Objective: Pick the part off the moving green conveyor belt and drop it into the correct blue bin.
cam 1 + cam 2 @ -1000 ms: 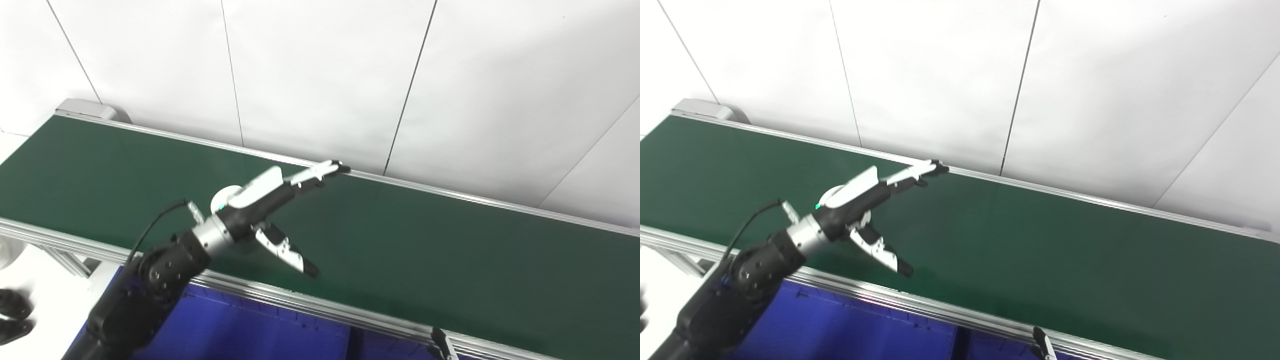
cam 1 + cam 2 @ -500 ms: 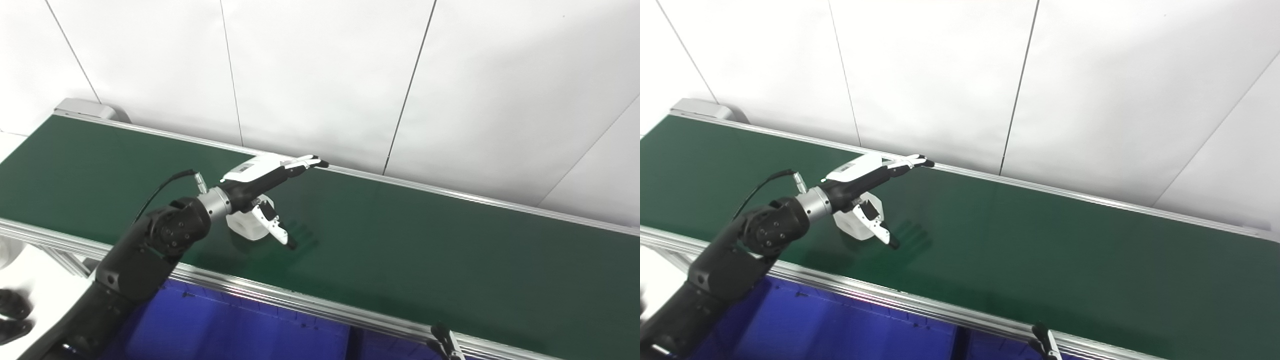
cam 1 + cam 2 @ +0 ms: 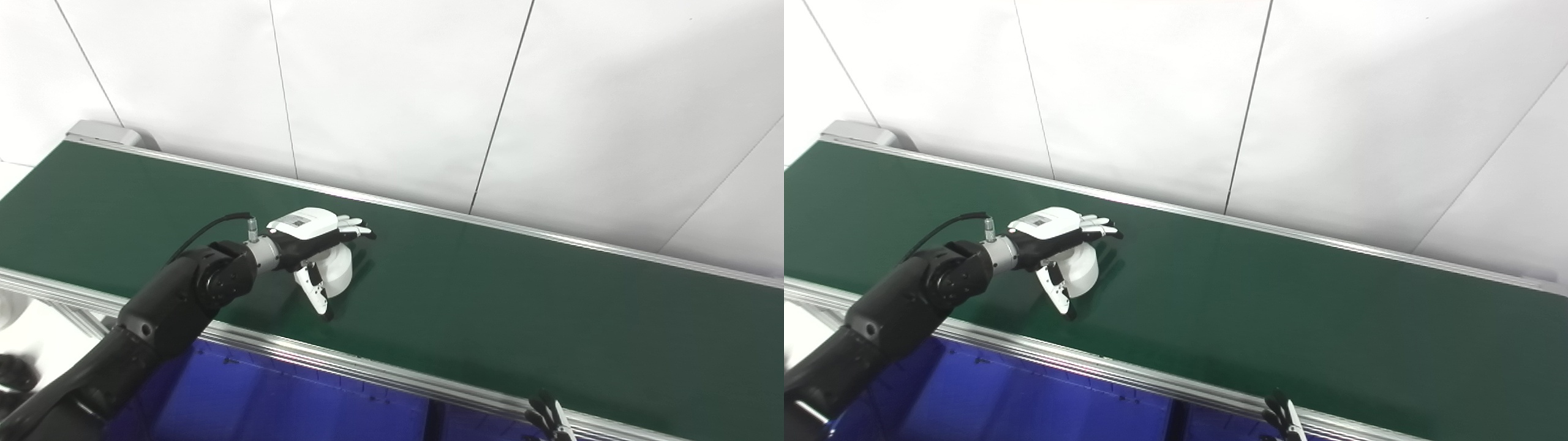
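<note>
A white, round part [image 3: 339, 271] lies on the green conveyor belt [image 3: 520, 300], left of its middle. My left hand [image 3: 313, 237] is open and cupped over the part: its fingers [image 3: 355, 228] stretch flat across the top and its thumb [image 3: 316, 294] hangs down on the near side. I cannot tell whether they touch it. In the right eye view the same part [image 3: 1084, 272] sits under that hand [image 3: 1053, 231]. Of my right hand [image 3: 547, 415] only dark fingertips rise at the bottom edge.
A blue bin [image 3: 288, 404] stands below the belt's near aluminium rail [image 3: 380, 370], with a dark divider [image 3: 430, 422] toward the right. A white wall backs the belt. Black objects [image 3: 13, 375] lie on the white surface at lower left.
The part has ridden the belt to the right. My left hand has dropped and pulled back over it, its thumb swinging down beside the part. The right fingertips edged slightly higher.
</note>
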